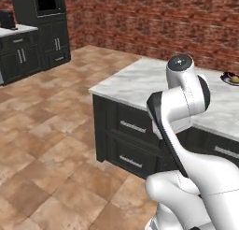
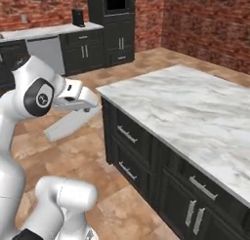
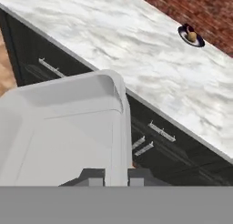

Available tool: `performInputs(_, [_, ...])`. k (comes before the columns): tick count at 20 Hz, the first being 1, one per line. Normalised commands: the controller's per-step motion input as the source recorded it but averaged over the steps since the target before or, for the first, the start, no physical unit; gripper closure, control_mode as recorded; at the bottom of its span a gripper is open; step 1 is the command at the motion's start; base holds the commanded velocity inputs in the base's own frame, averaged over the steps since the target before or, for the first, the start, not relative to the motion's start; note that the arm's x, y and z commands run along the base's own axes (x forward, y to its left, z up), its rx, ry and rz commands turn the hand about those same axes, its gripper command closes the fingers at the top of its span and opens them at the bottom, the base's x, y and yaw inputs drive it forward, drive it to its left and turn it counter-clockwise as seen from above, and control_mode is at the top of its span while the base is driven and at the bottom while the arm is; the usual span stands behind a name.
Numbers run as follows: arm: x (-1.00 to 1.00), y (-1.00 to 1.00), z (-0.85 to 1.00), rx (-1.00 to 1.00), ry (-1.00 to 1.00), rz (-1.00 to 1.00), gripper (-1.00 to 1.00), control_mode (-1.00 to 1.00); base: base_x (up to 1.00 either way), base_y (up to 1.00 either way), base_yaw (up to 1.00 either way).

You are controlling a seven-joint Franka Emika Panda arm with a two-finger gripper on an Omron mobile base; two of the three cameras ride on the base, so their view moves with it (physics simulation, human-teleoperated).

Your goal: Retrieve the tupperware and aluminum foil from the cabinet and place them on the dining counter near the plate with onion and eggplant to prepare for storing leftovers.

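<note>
My gripper [image 3: 116, 176] is shut on the rim of the tupperware [image 3: 59, 132], a pale grey-white shallow container that spreads across the left of the hand view. From the right base view the tupperware [image 2: 68, 124] hangs tilted under the gripper [image 2: 78, 109], just off the near corner of the dining counter [image 2: 195, 107]. Far along that marble top [image 3: 113, 36] sits the small dark plate [image 3: 198, 42] with the tan onion [image 3: 192, 36] and a dark eggplant [image 3: 187, 29]. The plate [image 1: 228, 80] also peeks in at the counter's right edge. The aluminum foil and the cabinet are out of view.
Dark drawers with silver handles [image 2: 128, 134] front the island below the top. A brick wall [image 1: 154, 18] runs behind it. A dark kitchen run with a wall oven [image 2: 117, 2] stands far back. Tiled floor [image 1: 42, 145] spreads left of the island.
</note>
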Motion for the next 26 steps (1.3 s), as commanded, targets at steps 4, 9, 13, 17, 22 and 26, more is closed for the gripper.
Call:
performInputs(4, [0.0, 0.0, 0.0, 0.0, 0.0, 0.0, 1.0, 1.0, 0.42, 0.76, -0.63])
performInputs(9, [0.0, 0.0, 0.0, 0.0, 0.0, 0.0, 1.0, 1.0, 0.15, 1.0, -0.47])
performInputs(13, [0.0, 0.0, 0.0, 0.0, 0.0, 0.0, 1.0, 1.0, 0.13, 1.0, -0.36])
performInputs(17, [0.0, 0.0, 0.0, 0.0, 0.0, 0.0, 1.0, 1.0, 0.31, 1.0, -0.25])
performInputs(22, [0.0, 0.0, 0.0, 0.0, 0.0, 0.0, 1.0, 1.0, 0.49, 1.0, -0.21])
performInputs(26, [0.0, 0.0, 0.0, 0.0, 0.0, 0.0, 1.0, 1.0, 0.58, 1.0, -0.24])
